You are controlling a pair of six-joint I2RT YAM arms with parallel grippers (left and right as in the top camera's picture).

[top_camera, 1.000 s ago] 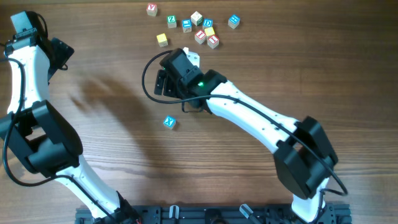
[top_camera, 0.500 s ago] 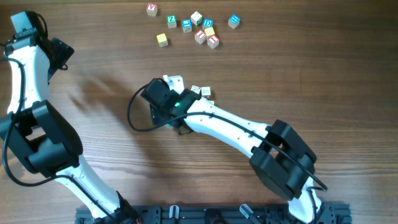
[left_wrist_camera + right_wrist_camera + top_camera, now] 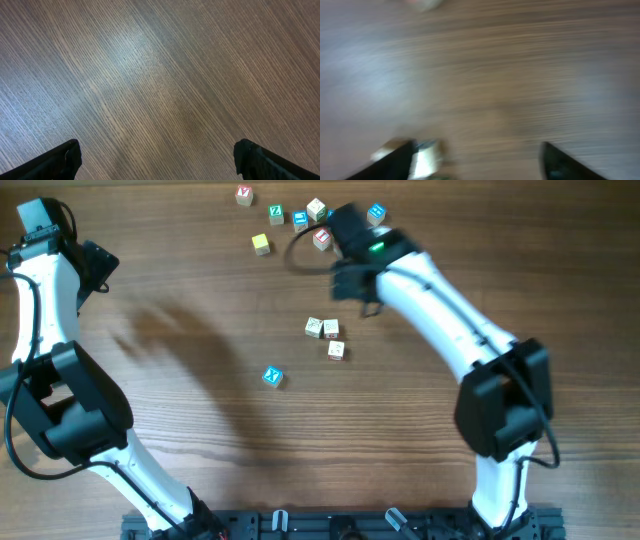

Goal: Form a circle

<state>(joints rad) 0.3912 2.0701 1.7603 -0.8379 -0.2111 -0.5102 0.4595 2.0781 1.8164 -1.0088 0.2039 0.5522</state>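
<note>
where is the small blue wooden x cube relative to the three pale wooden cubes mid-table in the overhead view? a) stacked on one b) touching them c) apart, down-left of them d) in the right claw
c: the small blue wooden x cube lies alone, a clear gap between it and the three pale wooden cubes.

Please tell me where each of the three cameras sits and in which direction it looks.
Overhead: fixed above the table, looking straight down; shows the left arm, the right arm and scattered letter cubes.
Left wrist: on the left arm, looking down at bare wood; the open left gripper shows as dark fingertips in the bottom corners.
Right wrist: blurred, looking down at wood; the right gripper is open, a pale cube beside one fingertip.
Shared: overhead and right wrist both show cubes; I cannot match them.
</note>
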